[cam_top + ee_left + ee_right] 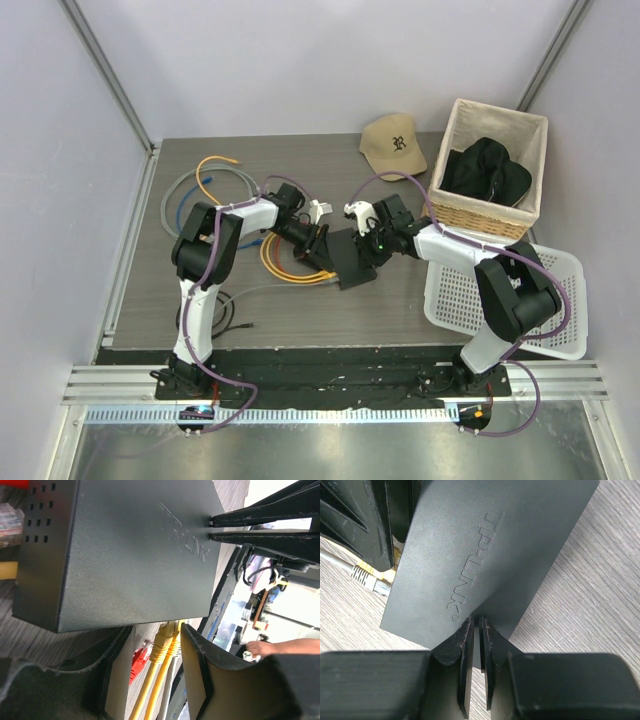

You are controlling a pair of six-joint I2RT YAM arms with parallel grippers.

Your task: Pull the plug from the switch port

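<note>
At the left of the top view, an orange cable (208, 161) and other loose leads lie on the dark table (300, 312). The left arm reaches rightward above a coil of yellow cable (285, 268). Left gripper (320, 243): in the left wrist view its fingers stand on either side of two yellow plugs (167, 636), with a red plug (141, 656) just left of them. Whether the fingers press on the plugs cannot be told. Switch (355, 265): a flat black box near the middle of the table, between the two grippers and tilted. Its port edge faces the left gripper, toward the bottom of the left wrist view, and the yellow plugs enter it there. In the right wrist view the port edge lies at the frame's left. There the raised lettering and the length of the box run from the lower middle up toward the top of the frame. The top view is too small to fix the long axis. Right gripper (476, 624): fingertips against the lettered face of the switch, its fingers almost together. Toward the upper right of the top view lie a tan cap (393, 143) and a wicker basket (470, 215) holding a black garment (487, 172). A white plastic basket (548, 300) sits at the right edge.
</note>
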